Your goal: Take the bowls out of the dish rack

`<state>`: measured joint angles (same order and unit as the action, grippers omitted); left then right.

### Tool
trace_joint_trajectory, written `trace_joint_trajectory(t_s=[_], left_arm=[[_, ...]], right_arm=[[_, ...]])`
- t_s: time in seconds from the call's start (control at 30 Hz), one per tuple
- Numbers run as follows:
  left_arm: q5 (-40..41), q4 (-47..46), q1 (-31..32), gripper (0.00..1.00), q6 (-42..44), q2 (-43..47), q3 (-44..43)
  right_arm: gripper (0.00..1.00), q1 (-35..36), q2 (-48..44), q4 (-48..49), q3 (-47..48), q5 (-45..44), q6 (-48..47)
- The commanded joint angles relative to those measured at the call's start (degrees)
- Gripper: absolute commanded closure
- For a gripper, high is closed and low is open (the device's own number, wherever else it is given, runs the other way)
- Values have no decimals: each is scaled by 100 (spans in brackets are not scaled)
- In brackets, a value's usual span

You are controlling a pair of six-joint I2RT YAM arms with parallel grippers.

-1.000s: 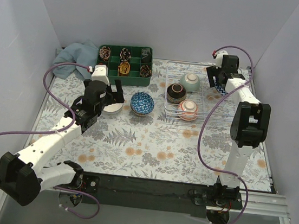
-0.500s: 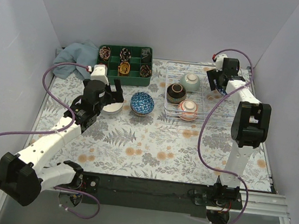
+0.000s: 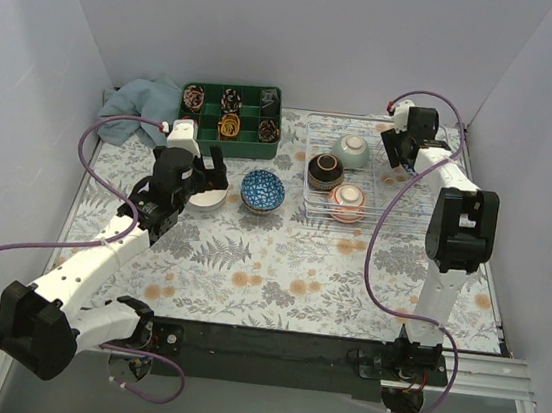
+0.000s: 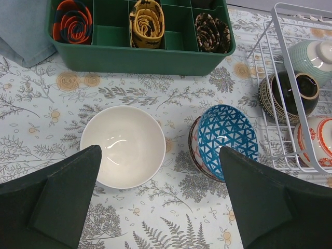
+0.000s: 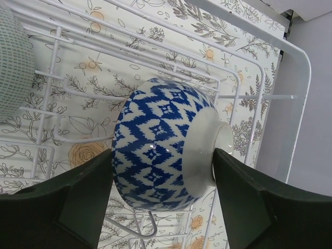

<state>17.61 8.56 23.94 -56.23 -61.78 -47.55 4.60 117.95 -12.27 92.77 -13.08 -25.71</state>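
Note:
The white wire dish rack [image 3: 396, 213] sits at the back right. It holds a pale green bowl [image 3: 351, 151], a dark bowl [image 3: 325, 170] and an orange-and-white bowl [image 3: 348, 202]. My right gripper [image 3: 401, 149] is at the rack's far right corner. In the right wrist view its fingers [image 5: 83, 202] press the rim and the foot of a blue-and-white patterned bowl [image 5: 161, 129] lying on its side in the rack [image 5: 298, 67]. My left gripper [image 4: 161, 202] is open and empty above the table, between a white bowl [image 4: 123, 146] and a blue lattice bowl [image 4: 227, 141].
A green compartment tray [image 3: 231, 120] with rolled cloths stands at the back, with a blue-grey cloth [image 3: 138, 99] to its left. The rack's left wall [image 4: 282, 36] stands just right of the blue lattice bowl. Grey walls close in on three sides.
My right gripper has barely moved at the rack's far corner. The left arm and the bowls on the table have not moved.

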Motion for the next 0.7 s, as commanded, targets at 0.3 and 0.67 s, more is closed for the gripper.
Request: trace_joint_trajectory(t_s=[0.3,0.67], left_arm=[[-178,-73,-136,2,51,113,26],[-372,-74,-171,2,24,166,26]], right_arm=[[73,50,-852,-258,-31,-107,506],[80,102,-1538,-258,-242,16,1560]])
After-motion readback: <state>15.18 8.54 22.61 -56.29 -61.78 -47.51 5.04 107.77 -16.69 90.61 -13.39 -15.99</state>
